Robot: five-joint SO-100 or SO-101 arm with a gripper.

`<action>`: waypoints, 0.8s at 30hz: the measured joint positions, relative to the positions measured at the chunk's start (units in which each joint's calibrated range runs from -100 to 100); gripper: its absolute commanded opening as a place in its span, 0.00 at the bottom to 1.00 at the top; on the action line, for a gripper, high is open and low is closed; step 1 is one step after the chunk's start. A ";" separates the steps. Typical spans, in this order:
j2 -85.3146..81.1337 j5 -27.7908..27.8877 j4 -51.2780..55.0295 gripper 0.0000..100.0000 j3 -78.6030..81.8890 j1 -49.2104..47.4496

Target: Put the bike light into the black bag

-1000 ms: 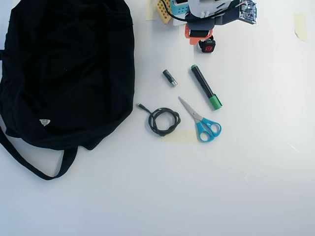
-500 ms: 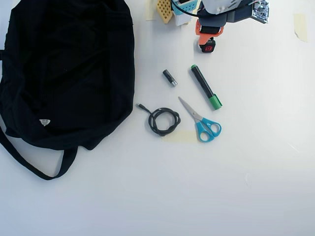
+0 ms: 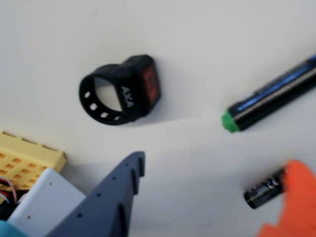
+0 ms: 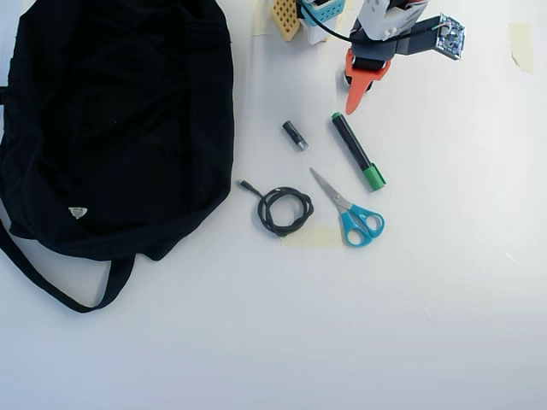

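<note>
Hovering over the bike light [image 3: 123, 89] on the bench, jaws spread and empty; next they must descend and close around it.

Hand [image 4: 355, 101]: one orange finger, one dark blue-grey toothed finger; white body, possibly cyan base, black cable

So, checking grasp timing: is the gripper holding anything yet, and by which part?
Nothing is held. The bike light lies free on the table, apart from the open gripper.
</note>
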 measured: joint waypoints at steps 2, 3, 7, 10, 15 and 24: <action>-0.08 0.00 -0.43 0.45 1.02 -0.15; -0.08 0.00 -0.52 0.45 1.73 -0.37; -1.41 0.00 -0.69 0.46 2.36 -1.03; -3.99 -0.49 -0.69 0.46 2.36 -2.28; -5.48 -3.52 -1.72 0.46 2.52 -5.58; -5.56 -4.69 -1.72 0.46 2.52 -8.01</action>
